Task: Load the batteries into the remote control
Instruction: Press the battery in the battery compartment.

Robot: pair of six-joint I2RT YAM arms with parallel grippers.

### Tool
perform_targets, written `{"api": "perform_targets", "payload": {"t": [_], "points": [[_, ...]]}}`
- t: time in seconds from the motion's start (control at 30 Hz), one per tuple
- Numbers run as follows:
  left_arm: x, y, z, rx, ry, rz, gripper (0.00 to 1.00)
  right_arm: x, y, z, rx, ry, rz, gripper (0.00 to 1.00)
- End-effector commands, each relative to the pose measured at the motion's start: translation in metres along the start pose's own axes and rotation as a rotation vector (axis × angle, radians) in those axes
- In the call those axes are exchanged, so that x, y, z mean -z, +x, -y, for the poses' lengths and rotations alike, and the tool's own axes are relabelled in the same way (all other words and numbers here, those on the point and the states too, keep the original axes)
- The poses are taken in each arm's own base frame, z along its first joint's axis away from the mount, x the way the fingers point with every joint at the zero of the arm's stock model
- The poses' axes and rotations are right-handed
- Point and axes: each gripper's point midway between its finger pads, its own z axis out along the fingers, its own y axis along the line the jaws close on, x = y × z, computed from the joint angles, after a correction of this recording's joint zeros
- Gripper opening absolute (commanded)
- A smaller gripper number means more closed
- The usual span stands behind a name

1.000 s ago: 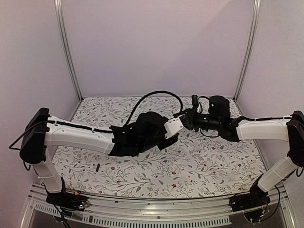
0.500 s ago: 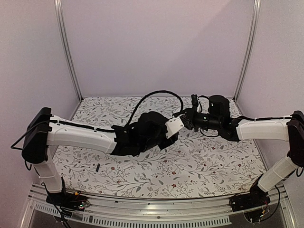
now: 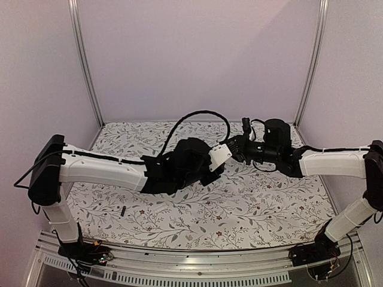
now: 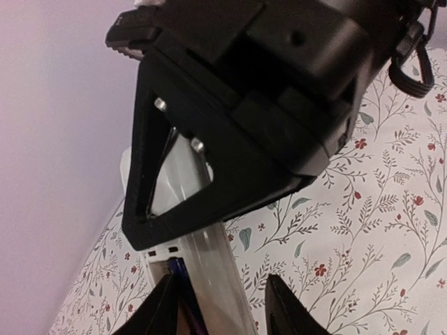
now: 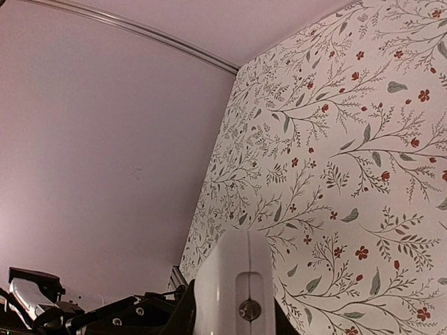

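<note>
- Gripped by one end in the right gripper (image 3: 230,150) and held up off the floral table (image 3: 269,203) at mid-scene: the remote control (image 3: 219,156).
- Narrow at that gripper, with the fingers closed on the white body.
- Seen again from the right wrist as a rounded white end rising between that gripper's two dark fingers (image 5: 187,310).
- Set opposite, from the other side: the left gripper (image 4: 222,300), tips toward the remote's free end.
- Straddling the white bar with the left fingers (image 4: 283,310), one on each side, at a middling width.
- Not clamped on the right of the left wrist view: a thin strip of tablecloth visible between bar and finger.
- On the left of that view, impossible to tell whether touching. Something dark with a blue tinge between finger and bar, too cut off to name.
- Just beyond the left fingertips, in the bar's face: a dark recess with two small slots at its upper edge.
- Lying alone on the near left part of the table, under the left arm's white link in the top view and well apart from both grippers: one of the batteries (image 3: 121,211), a slim black cylinder.
</note>
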Motion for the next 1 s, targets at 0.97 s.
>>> {"api": "perform_targets", "payload": {"t": [0.97], "points": [[0.006, 0.003, -0.004, -0.006, 0.031, -0.040, 0.56, 0.010, -0.013, -0.027, 0.060, -0.128, 0.060, 0.00]]}}
